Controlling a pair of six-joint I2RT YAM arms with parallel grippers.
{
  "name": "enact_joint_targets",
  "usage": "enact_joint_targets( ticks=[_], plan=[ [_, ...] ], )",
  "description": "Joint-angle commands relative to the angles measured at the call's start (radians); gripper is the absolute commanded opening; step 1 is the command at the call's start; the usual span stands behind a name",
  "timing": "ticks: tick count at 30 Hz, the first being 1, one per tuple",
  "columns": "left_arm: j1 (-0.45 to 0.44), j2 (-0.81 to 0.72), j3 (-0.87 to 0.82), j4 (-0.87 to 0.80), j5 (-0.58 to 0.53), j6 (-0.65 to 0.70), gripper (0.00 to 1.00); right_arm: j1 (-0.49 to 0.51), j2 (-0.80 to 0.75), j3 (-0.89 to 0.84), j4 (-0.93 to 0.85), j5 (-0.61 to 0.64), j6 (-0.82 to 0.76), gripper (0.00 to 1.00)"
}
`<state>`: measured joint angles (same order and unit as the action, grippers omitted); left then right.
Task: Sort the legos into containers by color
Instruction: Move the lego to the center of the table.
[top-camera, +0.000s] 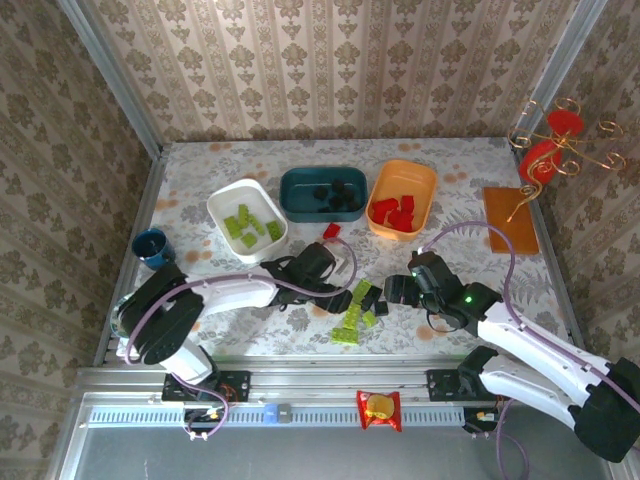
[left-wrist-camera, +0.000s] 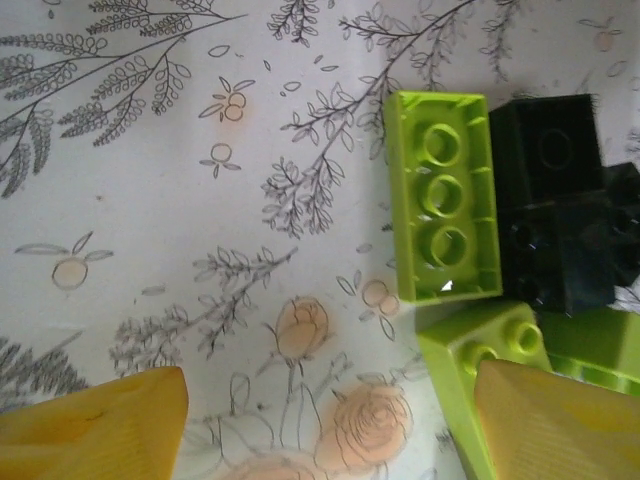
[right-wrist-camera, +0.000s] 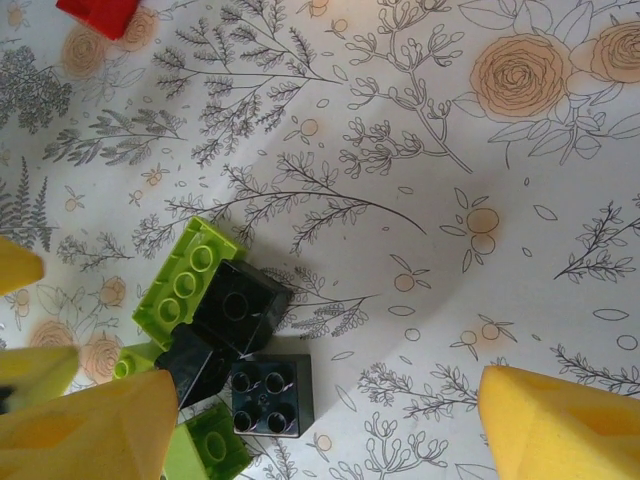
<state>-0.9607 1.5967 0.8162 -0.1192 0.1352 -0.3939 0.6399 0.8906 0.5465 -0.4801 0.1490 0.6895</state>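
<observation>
Three trays stand at the back: a white tray (top-camera: 222, 203) with lime legos, a dark teal tray (top-camera: 300, 183) with black ones, and an orange tray (top-camera: 425, 180) with red ones. A loose pile of lime and black legos (top-camera: 358, 305) lies in the middle, and one red lego (top-camera: 331, 231) lies apart. My left gripper (top-camera: 340, 272) (left-wrist-camera: 330, 430) is open over bare cloth just left of the pile, its right finger above a lime lego (left-wrist-camera: 480, 365). An upturned lime lego (left-wrist-camera: 445, 210) lies against black legos (left-wrist-camera: 555, 200). My right gripper (top-camera: 395, 290) (right-wrist-camera: 320, 430) is open, with a black lego (right-wrist-camera: 272, 395) inside its left finger.
A small blue cup (top-camera: 152, 247) stands at the left edge. A brown-orange slab (top-camera: 510, 218) lies at the right, with a gold wire stand (top-camera: 555, 150) behind it. A red-and-yellow snack packet (top-camera: 379, 408) rests on the front rail. Papered walls enclose the table.
</observation>
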Motion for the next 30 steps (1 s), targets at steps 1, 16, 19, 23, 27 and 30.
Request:
enact_joint_targets(
  ticks=[1,16,19,23,27,30],
  plan=[
    [0.004,0.047,0.072,0.022,0.020,0.038,0.76,0.010,-0.023,-0.004,-0.035,0.014,0.025,0.80],
    [-0.002,0.220,0.178,-0.070,-0.083,0.072,0.59,0.010,-0.041,-0.001,-0.052,0.040,0.016,0.80],
    [0.020,0.171,0.134,-0.077,-0.138,0.064,0.56,0.010,-0.045,-0.002,-0.052,0.041,0.016,0.80],
    [0.078,0.116,0.076,-0.098,-0.170,0.062,0.52,0.010,-0.044,-0.001,-0.052,0.045,0.013,0.80],
    [0.139,0.048,0.021,-0.100,-0.189,0.059,0.51,0.010,-0.036,0.000,-0.045,0.044,0.010,0.80],
    [0.139,-0.011,0.008,-0.088,-0.161,0.063,0.58,0.011,-0.030,-0.001,-0.041,0.044,0.009,0.80]
  ],
)
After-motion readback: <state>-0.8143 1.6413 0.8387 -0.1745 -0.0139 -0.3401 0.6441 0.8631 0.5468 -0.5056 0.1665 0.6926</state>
